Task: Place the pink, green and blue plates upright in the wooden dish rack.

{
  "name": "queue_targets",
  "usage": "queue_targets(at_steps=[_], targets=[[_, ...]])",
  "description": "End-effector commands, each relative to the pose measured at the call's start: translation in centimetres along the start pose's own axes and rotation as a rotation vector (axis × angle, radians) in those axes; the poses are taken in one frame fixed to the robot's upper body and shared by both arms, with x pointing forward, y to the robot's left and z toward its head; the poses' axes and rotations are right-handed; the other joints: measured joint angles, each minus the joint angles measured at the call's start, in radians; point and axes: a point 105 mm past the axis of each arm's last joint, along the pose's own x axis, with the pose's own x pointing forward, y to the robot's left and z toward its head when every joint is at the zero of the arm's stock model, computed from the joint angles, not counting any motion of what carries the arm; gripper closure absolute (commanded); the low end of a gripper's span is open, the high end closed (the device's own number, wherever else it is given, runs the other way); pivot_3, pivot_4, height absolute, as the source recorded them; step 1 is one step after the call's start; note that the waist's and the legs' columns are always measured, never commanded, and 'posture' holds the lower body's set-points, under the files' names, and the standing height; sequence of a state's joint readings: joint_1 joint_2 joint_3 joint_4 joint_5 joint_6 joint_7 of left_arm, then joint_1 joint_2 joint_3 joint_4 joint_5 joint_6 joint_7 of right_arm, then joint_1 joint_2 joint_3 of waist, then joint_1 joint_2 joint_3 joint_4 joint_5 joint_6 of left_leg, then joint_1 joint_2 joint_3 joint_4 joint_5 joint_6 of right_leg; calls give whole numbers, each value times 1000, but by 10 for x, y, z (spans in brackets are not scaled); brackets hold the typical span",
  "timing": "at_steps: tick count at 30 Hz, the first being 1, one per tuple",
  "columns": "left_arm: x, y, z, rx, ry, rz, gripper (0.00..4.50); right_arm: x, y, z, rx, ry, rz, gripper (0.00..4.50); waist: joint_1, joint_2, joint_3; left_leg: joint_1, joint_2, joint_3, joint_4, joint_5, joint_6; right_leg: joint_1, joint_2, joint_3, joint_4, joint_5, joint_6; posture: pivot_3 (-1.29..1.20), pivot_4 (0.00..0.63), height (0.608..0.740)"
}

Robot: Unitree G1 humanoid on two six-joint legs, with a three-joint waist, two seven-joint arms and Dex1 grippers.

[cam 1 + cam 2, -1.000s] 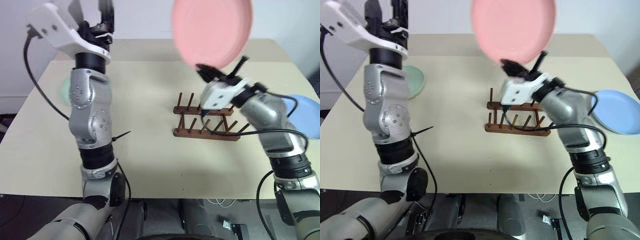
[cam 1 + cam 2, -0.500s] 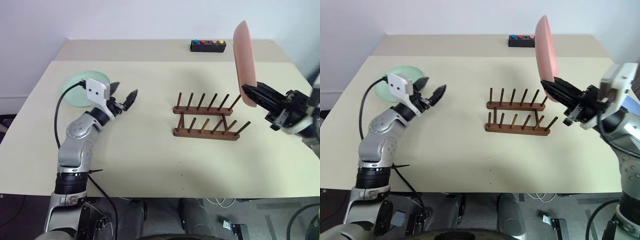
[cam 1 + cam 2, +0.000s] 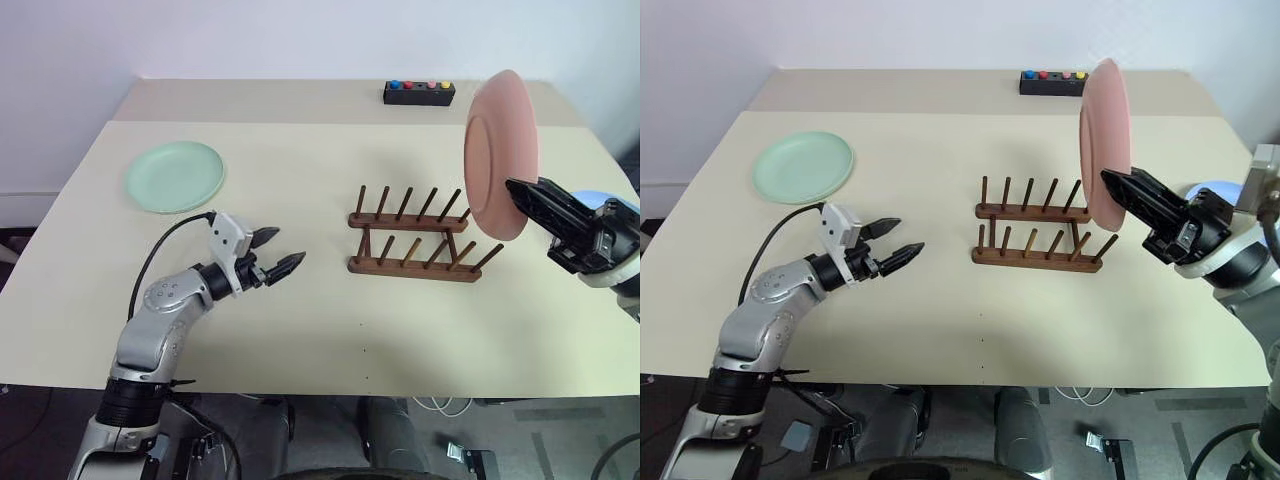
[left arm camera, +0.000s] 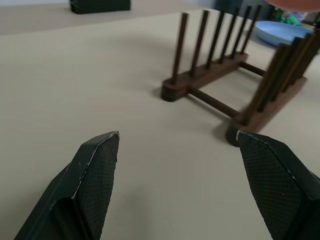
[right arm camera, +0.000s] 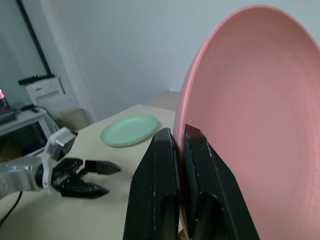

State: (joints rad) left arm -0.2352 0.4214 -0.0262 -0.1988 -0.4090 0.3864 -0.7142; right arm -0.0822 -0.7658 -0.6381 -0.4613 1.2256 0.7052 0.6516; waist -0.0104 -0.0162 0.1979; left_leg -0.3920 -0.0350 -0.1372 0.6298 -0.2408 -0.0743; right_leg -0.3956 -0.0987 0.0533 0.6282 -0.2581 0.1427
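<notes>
Green plate (image 3: 174, 176) lies flat behind the left gripper (image 3: 278, 254), fingers spread and empty. Ahead of them stands the wooden dish rack (image 3: 418, 242). Beyond it the right gripper (image 3: 522, 193) pinches the upright pink plate (image 3: 499, 154); it should lower squarely between pegs.

1. Looks like a lab or test room, not a home kitchen.
2. Plain beige table (image 3: 300, 330) under my left claw (image 3: 272, 252), bare top, staged props only.
3. Small black box with coloured buttons (image 3: 419, 92) at the far edge, well beyond my right claw (image 3: 1118, 190); reads as rig control gear.
4. Blank white wall (image 3: 300, 35) behind the table, no cupboards or sink.
5. Right wrist view: past my claw, a white device (image 5: 44, 90) and dark equipment on a side bench (image 5: 17, 125), with a black pole (image 5: 29, 37) against the wall.
</notes>
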Motion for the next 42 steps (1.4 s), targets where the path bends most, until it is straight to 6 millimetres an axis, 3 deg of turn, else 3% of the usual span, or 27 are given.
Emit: queue_targets(at_steps=[1,19,22,28,29,35,42], targets=[[1,-5,10,23,-32,-17,650,-1,0,8,-5,-26,0,4500,-1,0,0,0,0,0,0,0,0,0,0,0,0,0,0,0,150,740],[6,-10,12,18,-40,-30,650,-10,-12,-11,124,-15,-37,4500,0,0,0,0,0,0,0,0,0,0,0,0,0,0,0,0,150,740],[6,-10,12,18,-39,-30,592,-11,-14,-12,130,-17,-45,3566,0,0,0,0,0,0,0,0,0,0,0,0,0,0,0,0,150,740],[6,-10,11,13,-39,-30,592,-14,-23,-11,82,-14,-103,407,0,0,0,0,0,0,0,0,0,0,0,0,0,0,0,0,150,740],[6,-10,11,13,-39,-30,592,-14,-25,-10,70,-13,-115,40,0,0,0,0,0,0,0,0,0,0,0,0,0,0,0,0,150,740],[7,-11,10,11,-39,-29,592,-14,-36,-6,-4,-20,-174,40,-1,0,0,0,0,0,0,0,0,0,0,0,0,0,0,0,150,740],[5,-8,9,11,-36,-21,592,-17,-54,18,-195,-47,-276,40,-1,0,0,0,0,0,-1,0,0,0,0,0,0,0,0,0,150,740]])
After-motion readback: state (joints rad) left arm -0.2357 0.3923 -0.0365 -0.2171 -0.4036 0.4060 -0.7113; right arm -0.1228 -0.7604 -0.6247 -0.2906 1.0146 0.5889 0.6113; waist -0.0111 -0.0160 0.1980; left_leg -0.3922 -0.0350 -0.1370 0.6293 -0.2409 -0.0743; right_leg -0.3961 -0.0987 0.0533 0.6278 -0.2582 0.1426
